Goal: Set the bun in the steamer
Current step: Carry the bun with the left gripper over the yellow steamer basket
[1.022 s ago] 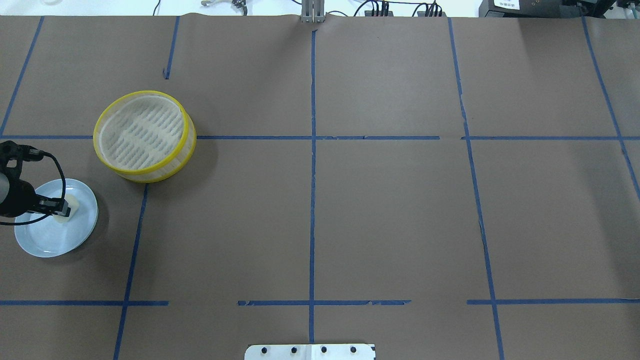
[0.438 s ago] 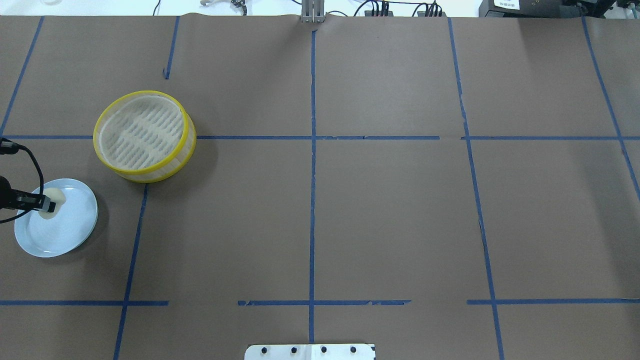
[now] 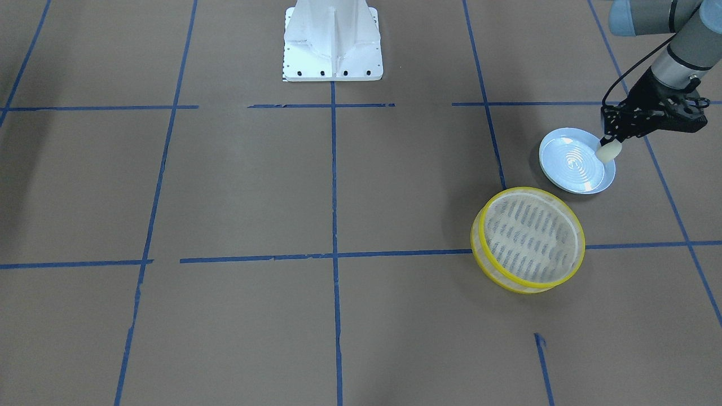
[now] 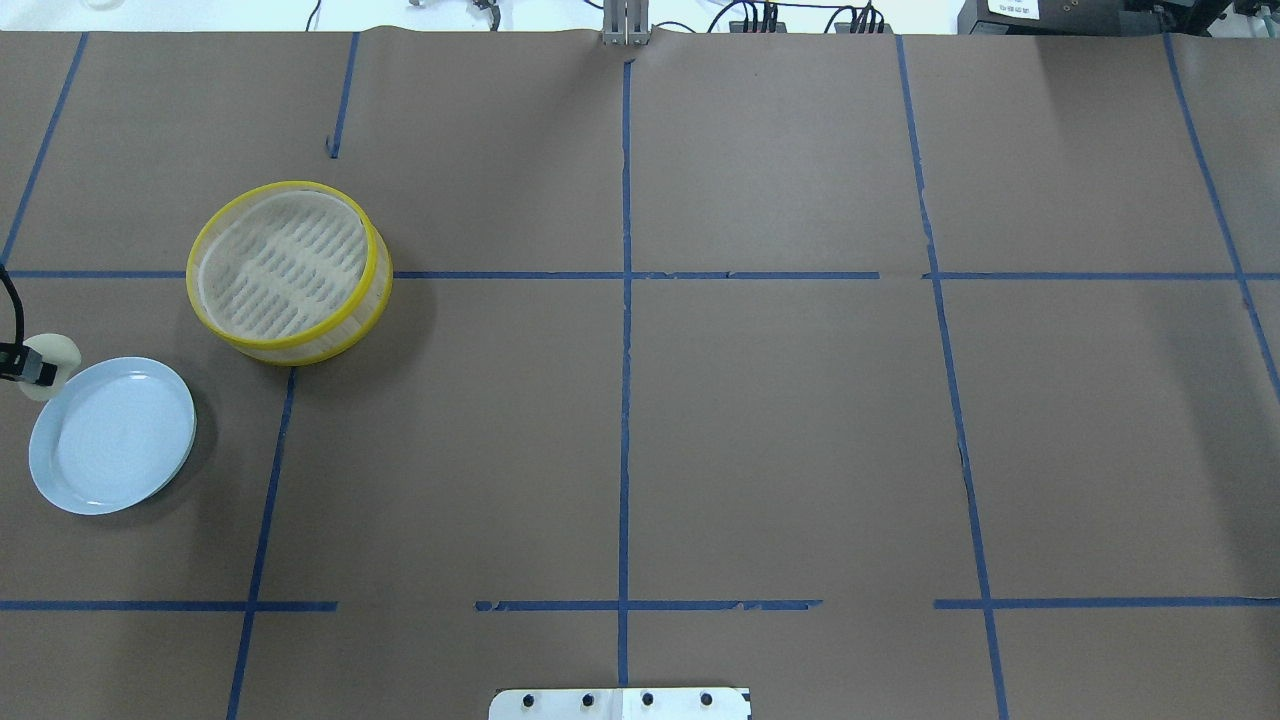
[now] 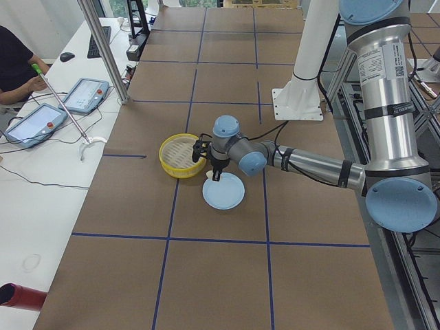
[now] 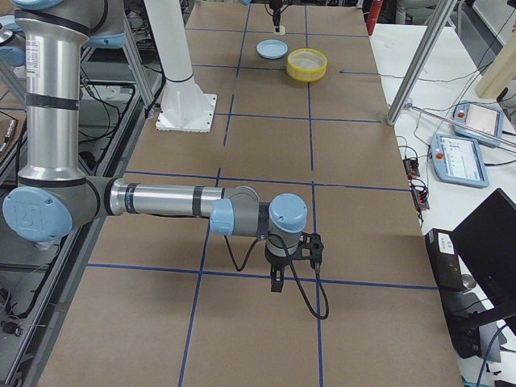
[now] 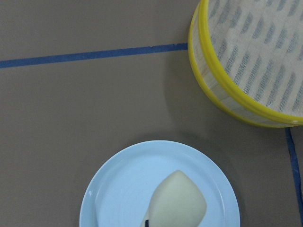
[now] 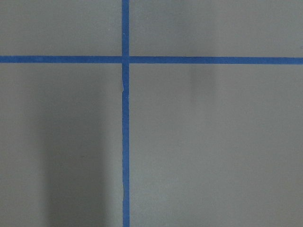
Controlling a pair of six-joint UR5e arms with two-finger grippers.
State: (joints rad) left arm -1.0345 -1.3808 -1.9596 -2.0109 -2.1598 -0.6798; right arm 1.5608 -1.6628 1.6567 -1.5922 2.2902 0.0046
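My left gripper [image 3: 607,143] is shut on the small cream-white bun [image 3: 608,151] and holds it in the air over the far-left edge of the light blue plate [image 3: 574,163]. In the overhead view the gripper [image 4: 33,367] and the bun [image 4: 52,352] are at the left edge, above the plate [image 4: 112,436]. The left wrist view shows the bun [image 7: 180,202] over the plate [image 7: 118,194]. The yellow-rimmed steamer [image 4: 288,270] stands empty beside the plate, also in the front view [image 3: 530,239]. My right gripper [image 6: 277,284] shows only in the exterior right view; I cannot tell if it is open or shut.
The table is brown paper with a blue tape grid. The white robot base [image 3: 332,39] stands at the table's near middle edge. My right arm hovers low over the table's right half [image 6: 201,201], far from the plate and steamer.
My left gripper has risen off the plate with the bun in it, drifting toward the overhead view's left edge. The plate is now bare. The steamer has not moved.
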